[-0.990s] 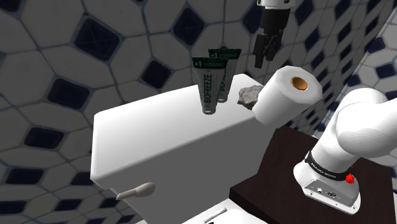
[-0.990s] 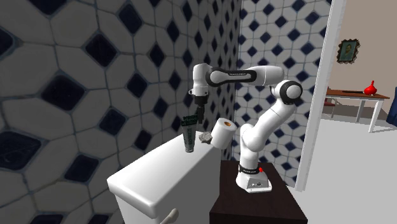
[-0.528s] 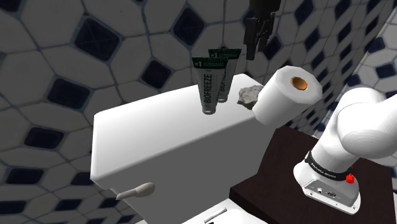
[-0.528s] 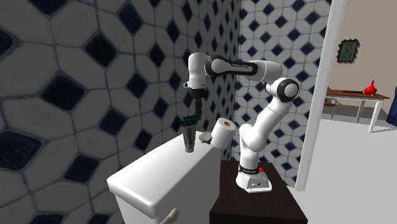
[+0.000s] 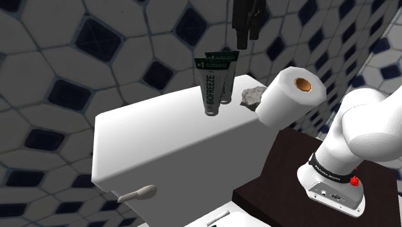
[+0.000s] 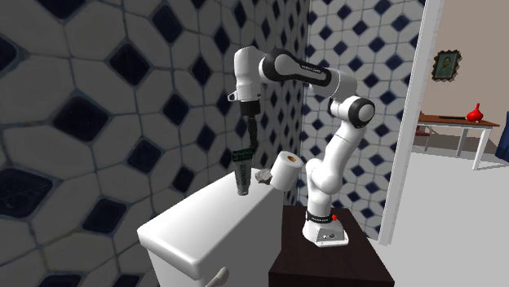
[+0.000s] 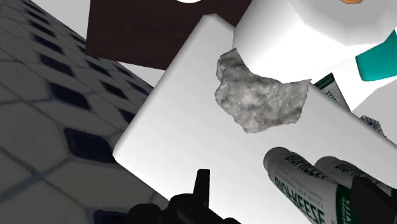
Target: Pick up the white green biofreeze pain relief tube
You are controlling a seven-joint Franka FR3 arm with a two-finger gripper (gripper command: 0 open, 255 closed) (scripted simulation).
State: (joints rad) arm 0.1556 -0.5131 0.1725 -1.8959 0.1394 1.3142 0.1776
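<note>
We see two Biofreeze tubes (image 6: 241,173) standing upright, cap down, on the flat lid of a white toilet tank (image 5: 161,138). They look alike, white with dark green lettering and a pale cap, so we cannot tell which one the task means. The front tube (image 5: 211,87) is nearer to the shoulder camera. The back tube (image 5: 227,84) stands just beside it, a little farther away and to the shoulder view's right. Both are on the far part of the lid, close to the tiled wall (image 5: 77,58).

The gripper (image 5: 246,35) hangs above the back tube, pointing down, and touches that tube. In the wrist view its two black fingers (image 7: 202,186) stand well apart with both tubes showing between them, so it is spread and holds nothing.

To the shoulder view's right of the tubes lies a rough grey stone (image 5: 253,95). Just beside it a white roll of toilet paper (image 5: 283,100) stands leaning at the right end of the lid, its brown core facing the camera. The arm's stand (image 5: 277,187) is a dark brown box to the right of the tank.
</note>
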